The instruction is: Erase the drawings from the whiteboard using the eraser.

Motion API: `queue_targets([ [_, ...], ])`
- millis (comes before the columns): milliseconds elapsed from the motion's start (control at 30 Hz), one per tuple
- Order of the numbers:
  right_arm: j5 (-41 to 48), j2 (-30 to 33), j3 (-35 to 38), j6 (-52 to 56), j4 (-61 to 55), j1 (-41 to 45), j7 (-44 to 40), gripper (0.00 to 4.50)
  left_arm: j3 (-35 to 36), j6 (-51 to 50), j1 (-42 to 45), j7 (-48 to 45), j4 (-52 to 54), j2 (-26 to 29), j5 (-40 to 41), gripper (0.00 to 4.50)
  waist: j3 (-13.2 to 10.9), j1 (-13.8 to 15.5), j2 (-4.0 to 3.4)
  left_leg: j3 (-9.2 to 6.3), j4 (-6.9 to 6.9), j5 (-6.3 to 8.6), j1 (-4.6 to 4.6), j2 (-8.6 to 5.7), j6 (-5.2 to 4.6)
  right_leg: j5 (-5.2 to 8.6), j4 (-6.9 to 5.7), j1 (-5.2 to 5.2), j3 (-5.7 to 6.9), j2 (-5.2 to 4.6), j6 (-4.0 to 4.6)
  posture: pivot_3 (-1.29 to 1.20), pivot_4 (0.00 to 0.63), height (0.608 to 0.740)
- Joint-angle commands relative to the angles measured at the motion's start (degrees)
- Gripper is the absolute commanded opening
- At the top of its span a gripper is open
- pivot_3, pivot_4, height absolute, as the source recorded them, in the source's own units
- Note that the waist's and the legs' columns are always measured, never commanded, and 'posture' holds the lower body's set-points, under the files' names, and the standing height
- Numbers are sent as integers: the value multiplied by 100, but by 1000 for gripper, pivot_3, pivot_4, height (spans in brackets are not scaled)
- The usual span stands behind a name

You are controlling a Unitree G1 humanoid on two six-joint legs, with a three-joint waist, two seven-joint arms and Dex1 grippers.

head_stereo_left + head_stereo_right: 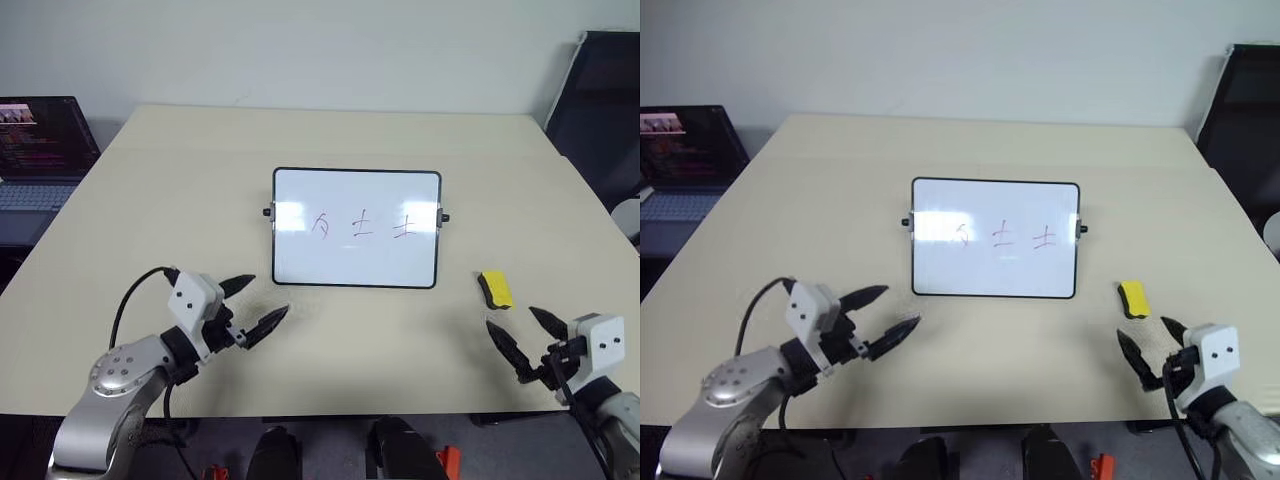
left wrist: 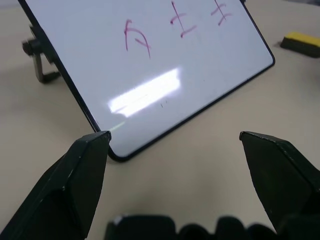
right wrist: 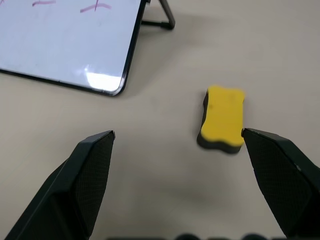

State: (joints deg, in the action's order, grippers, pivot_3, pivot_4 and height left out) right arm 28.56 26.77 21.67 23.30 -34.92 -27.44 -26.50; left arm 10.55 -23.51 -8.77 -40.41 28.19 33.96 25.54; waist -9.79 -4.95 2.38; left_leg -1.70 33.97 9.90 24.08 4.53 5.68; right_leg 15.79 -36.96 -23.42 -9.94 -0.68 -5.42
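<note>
**Both arms poised, board still marked**

At the far left we see a laptop [image 1: 40, 150] with a dark screen, off the edge of the beige tabletop [image 1: 200, 170]. Nearer to us on the left, our left gripper [image 1: 262, 304] hovers over the tabletop with its two black fingers [image 2: 75, 180] spread apart and nothing between them; it points toward the near left corner of the whiteboard [image 1: 356, 262], close to it but not touching.

The whiteboard stands in the middle of the tabletop, propped up at a tilt on a small stand at its back, with a black knob on each short side. The drawings [image 1: 362, 225], three reddish scribbles in a row, run across its middle, unerased.

To the right of the board, just beyond its near right corner, the eraser [image 1: 495, 289] lies flat on the tabletop, yellow face up and dark base down, apart from the board. Nearer still on the right, our right gripper [image 1: 523, 340] sits just short of the eraser, its fingers [image 3: 85, 180] wide apart and empty. A dark panel [image 1: 600, 110] stands at the far right.
</note>
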Motion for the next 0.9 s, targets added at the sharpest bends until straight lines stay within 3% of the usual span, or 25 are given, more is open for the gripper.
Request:
queue_targets([
  [33, 149, 113, 183, 41, -106, -83, -175, 4452, 48, 153, -131, -163, 139, 93, 50, 4500, 1, -2, 2, 0, 4, 0, -4, 0, 0, 0, 0, -6, 0, -1, 0, 0, 150, 740],
  [500, 330, 130, 24, 281, 37, 322, -196, 4452, 453, 495, -729, -466, 495, 314, 119, 4500, -3, -6, 9, 8, 3, 3, -11, -2, 4, 0, 2, -7, -2, -8, 1, 0, 150, 740],
  [667, 300, 38, -117, 442, -29, 667, -31, 4452, 575, 816, -589, -707, 107, 433, 62, 4500, -3, -5, 9, 8, 4, 4, -11, -2, 4, -1, 0, -7, -2, -8, 1, 0, 150, 740],
  [900, 743, 179, 356, 1419, -596, 1050, 708, 4452, -155, 491, 1365, -1327, -693, 838, 186, 4500, -4, 42, 11, 4, 15, 2, -5, -6, 1, -1, 0, -4, 2, -8, 1, 0, 150, 740],
])
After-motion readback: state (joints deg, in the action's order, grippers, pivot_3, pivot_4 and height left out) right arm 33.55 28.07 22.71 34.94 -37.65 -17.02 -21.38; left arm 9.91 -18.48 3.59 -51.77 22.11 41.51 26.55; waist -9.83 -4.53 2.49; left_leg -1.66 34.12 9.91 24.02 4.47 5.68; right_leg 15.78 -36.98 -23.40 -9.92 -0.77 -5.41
